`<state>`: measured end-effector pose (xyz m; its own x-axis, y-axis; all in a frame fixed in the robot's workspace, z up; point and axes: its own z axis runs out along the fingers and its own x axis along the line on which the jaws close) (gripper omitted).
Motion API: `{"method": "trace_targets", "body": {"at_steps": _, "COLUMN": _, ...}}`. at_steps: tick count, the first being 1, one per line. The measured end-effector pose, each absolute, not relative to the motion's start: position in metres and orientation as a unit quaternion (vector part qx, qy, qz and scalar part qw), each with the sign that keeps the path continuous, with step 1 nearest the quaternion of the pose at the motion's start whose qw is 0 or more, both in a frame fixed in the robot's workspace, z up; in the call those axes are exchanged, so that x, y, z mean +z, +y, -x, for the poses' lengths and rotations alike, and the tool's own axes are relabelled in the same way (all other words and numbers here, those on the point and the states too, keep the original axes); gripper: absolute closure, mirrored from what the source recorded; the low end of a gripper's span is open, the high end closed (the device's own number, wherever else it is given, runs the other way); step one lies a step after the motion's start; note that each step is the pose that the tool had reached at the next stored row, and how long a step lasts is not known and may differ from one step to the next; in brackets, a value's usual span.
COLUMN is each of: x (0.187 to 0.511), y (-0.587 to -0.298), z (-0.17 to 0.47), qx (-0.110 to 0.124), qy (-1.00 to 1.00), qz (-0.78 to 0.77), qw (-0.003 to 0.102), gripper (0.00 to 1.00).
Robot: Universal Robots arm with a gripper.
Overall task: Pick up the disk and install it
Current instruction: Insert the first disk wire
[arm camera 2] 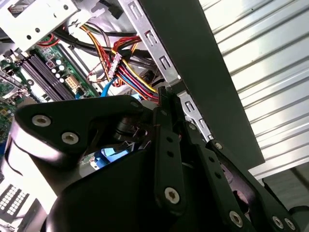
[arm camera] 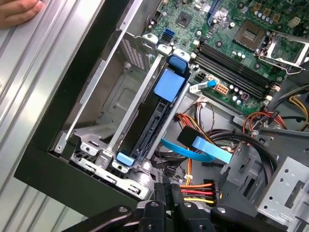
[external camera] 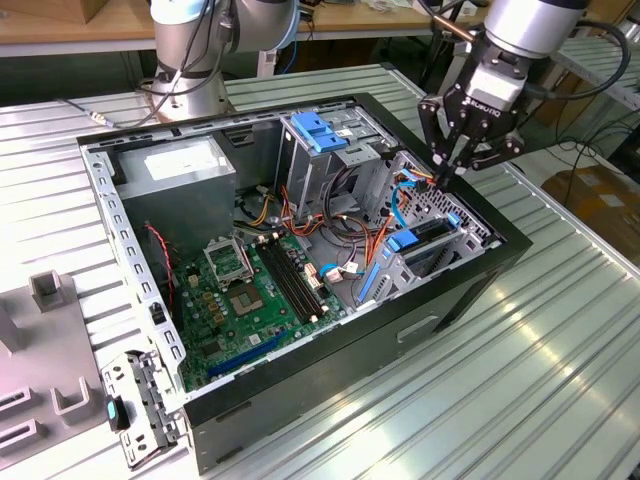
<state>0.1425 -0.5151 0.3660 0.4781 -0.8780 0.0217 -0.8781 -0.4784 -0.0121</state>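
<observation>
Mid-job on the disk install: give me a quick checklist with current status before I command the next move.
1. Gripper empty: not ok, fingers shut on a cable connector.
2. Disk in the drive cage: ok, it stands on edge between the cage rails.
3. Disk fully seated and latched: cannot tell.
4. Wires clear of the fingers: not ok, the red and yellow wire bundle lies right beside them.
5. People clear: not ok, a hand rests on the table near the case.
</observation>
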Motion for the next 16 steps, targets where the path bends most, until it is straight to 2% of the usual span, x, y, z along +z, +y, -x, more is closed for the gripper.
{"method": "trace_targets", "body": {"at_steps": 16, "x": 0.3645, "y": -0.5151, "z": -0.1417, "qx": 0.012, "qy": -0.581, "qz": -0.814, "qw": 0.001, "gripper": 0.84}}
